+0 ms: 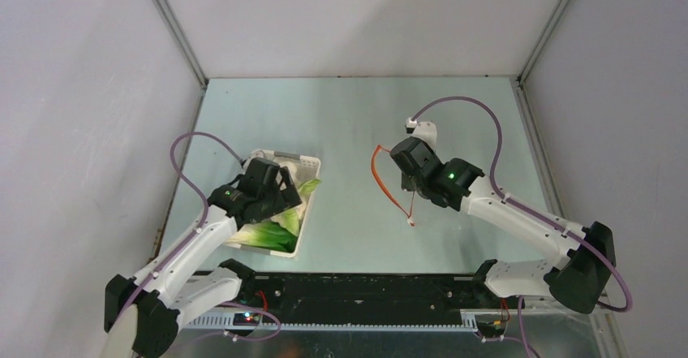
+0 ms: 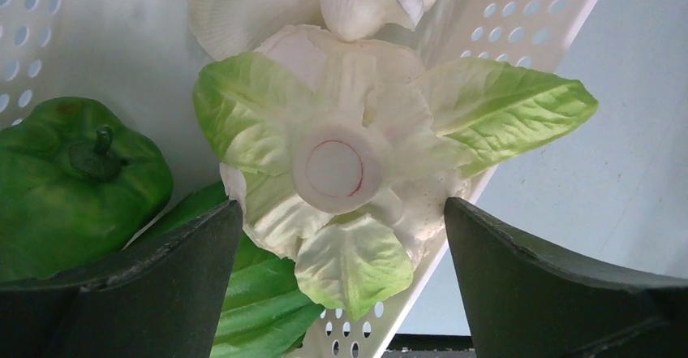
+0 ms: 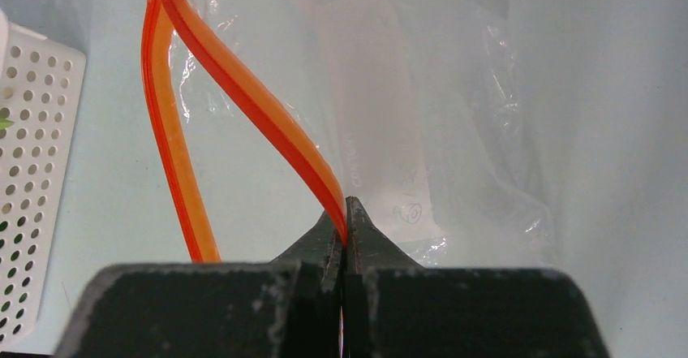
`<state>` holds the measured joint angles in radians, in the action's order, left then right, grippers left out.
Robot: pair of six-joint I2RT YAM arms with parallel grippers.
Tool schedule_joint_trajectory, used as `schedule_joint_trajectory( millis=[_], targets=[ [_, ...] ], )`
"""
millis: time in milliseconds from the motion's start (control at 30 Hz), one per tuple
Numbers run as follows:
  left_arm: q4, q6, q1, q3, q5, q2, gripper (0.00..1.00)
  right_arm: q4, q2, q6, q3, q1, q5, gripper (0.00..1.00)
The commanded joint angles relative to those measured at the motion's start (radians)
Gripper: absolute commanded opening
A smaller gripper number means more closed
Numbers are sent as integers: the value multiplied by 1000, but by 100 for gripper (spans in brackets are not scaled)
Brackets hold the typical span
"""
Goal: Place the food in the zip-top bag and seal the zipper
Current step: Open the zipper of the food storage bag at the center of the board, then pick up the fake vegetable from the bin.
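Clearly, the zip-top bag (image 3: 454,114) is one thin, see-through, crinkled pouch lying on the desk (image 3: 617,171). Its mouth gapes, so the orange zipper (image 3: 243,98) shows as two separate strips. The right tool (image 3: 345,212) is pressed together on the nearer strip, pinching it at its tips, and the bag spreads away beyond them. The left tool (image 2: 337,212) is spread wide over the single white perforated basket (image 2: 527,17). One cauliflower piece (image 2: 333,163), white with pale green leaves, lies directly between its fingers. One green pepper (image 2: 73,179) sits beside one finger, with bok choy leaves (image 2: 260,301) underneath.
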<state>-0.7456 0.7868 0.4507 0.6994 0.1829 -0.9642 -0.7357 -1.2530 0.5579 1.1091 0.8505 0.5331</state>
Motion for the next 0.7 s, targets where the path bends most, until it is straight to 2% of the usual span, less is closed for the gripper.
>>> schedule_joint_trajectory(
  millis=[0,167,267,433,667],
  targets=[
    [58,28,-10,8,48,51,100,27,27,17,-3,-1,-8,0],
    [81,78,-29,-27,103,196,100,27,31,15,-4,-1,-8,0],
    [65,74,-54,-30,112,226,100,30,33,13,-4,-2,-11,0],
    [46,69,-101,-35,80,164,100,33,30,15,-3,-1,-15,0],
    [87,68,-113,-30,23,68,98,24,32,27,-3,1,-17,0]
  ],
)
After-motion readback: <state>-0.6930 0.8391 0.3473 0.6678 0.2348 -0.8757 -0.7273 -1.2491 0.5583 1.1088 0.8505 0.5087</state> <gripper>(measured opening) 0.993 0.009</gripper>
